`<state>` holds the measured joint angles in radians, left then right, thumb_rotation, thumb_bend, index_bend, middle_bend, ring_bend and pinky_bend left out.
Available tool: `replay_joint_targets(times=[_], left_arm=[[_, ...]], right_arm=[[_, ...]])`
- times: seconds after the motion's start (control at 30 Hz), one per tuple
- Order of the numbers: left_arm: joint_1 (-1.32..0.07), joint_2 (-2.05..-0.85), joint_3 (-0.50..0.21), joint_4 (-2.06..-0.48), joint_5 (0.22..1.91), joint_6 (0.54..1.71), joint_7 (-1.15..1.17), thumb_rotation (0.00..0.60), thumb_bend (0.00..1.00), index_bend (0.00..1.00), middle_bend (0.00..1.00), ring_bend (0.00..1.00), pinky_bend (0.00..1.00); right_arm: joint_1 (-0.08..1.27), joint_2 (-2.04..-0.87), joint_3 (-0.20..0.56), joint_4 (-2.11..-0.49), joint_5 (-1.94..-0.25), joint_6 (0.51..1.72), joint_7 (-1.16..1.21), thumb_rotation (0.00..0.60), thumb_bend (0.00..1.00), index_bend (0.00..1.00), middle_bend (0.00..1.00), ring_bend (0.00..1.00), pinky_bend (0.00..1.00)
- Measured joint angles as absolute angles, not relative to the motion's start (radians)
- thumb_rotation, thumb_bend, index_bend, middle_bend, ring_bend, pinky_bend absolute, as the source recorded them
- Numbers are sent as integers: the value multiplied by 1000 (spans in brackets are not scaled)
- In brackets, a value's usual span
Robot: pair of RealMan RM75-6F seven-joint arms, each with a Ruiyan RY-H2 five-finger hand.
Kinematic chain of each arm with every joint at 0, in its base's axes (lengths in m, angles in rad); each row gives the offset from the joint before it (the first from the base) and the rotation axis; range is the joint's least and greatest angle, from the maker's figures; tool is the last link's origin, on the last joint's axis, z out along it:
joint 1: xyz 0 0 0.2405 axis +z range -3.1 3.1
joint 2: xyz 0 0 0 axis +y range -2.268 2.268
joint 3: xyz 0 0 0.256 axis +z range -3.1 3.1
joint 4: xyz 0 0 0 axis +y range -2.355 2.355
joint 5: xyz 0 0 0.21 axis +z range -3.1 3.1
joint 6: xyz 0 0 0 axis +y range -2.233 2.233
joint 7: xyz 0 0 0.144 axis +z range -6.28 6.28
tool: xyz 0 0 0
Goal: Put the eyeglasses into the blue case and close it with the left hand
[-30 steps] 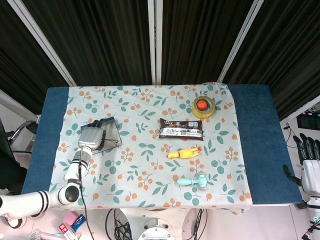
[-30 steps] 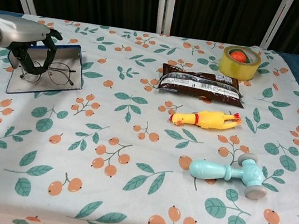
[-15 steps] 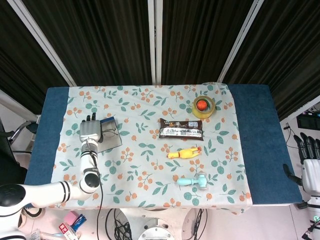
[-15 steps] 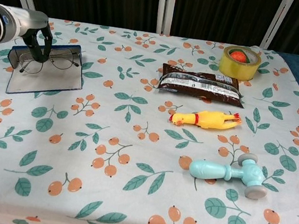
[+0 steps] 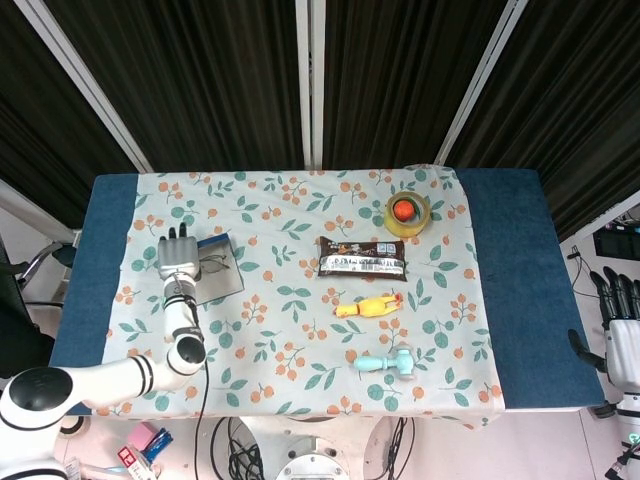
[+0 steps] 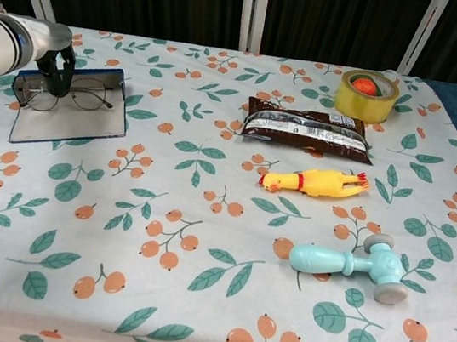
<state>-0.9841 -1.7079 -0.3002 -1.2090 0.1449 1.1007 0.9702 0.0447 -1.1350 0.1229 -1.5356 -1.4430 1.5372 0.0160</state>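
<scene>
The left hand (image 6: 34, 41) has moved forward, away from the robot, over the last second. It first reached in over the near part of the blue case (image 6: 72, 126), and it now sits at the case's far left corner with its dark fingers (image 6: 58, 68) curled down over the frame of the eyeglasses (image 6: 67, 96) near the bridge, apparently pinching it. The eyeglasses have travelled with the hand. They have slid from the middle of the case up to its far edge, and they now lie flat and folded across the far strip, with one lens at or just over the case's left rim. I judge that the glasses are being dragged and re-seated rather than released, so the placing step is not yet finished. The case itself has stayed put and still lies open and flat on the floral cloth, so closing it remains to be done. Before that the frame probably needs to settle fully inside the rim, because a lens overhanging the edge could catch when the case is shut. To the right of the case nothing has moved. The brown snack pack (image 6: 308, 125) lies well apart from it, the yellow rubber chicken (image 6: 313, 182) is nearer the robot than the pack, the toy hammer (image 6: 352, 263) is nearer still, and the tape roll (image 6: 367, 95) with an orange ball inside stands at the far side. Furthest from the case, off the table's right end, the right hand (image 5: 622, 335) hangs idle with its fingers straight and apart, holding nothing.
</scene>
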Motion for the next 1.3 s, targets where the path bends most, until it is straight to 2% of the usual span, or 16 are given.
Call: replay_joint_targets(times=[0.33, 0.5, 0.63, 0.77, 0.83, 1.03, 1.3], left_arm=[[-965, -1739, -293, -1170, 243, 1088, 934, 600, 607, 333, 0, 34, 179], [-958, -1737, -293, -1179, 268, 1096, 932, 600, 596, 291, 0, 34, 179], [-943, -1726, -289, -1226, 330, 1140, 906, 600, 594, 311, 0, 34, 179], [-913, -1706, -270, -1310, 416, 1193, 868, 600, 614, 445, 0, 34, 179], [-892, -1689, -251, -1363, 463, 1207, 845, 600, 620, 474, 0, 34, 178], [-842, -1636, -174, -1477, 557, 1171, 802, 600, 643, 426, 0, 9, 170], [-833, -1649, -123, -1429, 644, 1125, 797, 600, 646, 386, 0, 0, 153]], right_arm=[[47, -1129, 114, -1548, -1453, 1529, 12, 600, 217, 0, 0, 0, 0], [47, -1129, 113, -1546, -1449, 1524, 14, 600, 216, 0, 0, 0, 0], [47, -1131, 112, -1542, -1449, 1523, 15, 600, 216, 0, 0, 0, 0], [49, -1136, 113, -1535, -1445, 1517, 18, 600, 216, 0, 0, 0, 0], [51, -1139, 113, -1530, -1444, 1514, 20, 600, 217, 0, 0, 0, 0], [53, -1144, 114, -1527, -1445, 1514, 17, 600, 216, 0, 0, 0, 0], [46, -1145, 120, -1528, -1441, 1531, 16, 600, 216, 0, 0, 0, 0]])
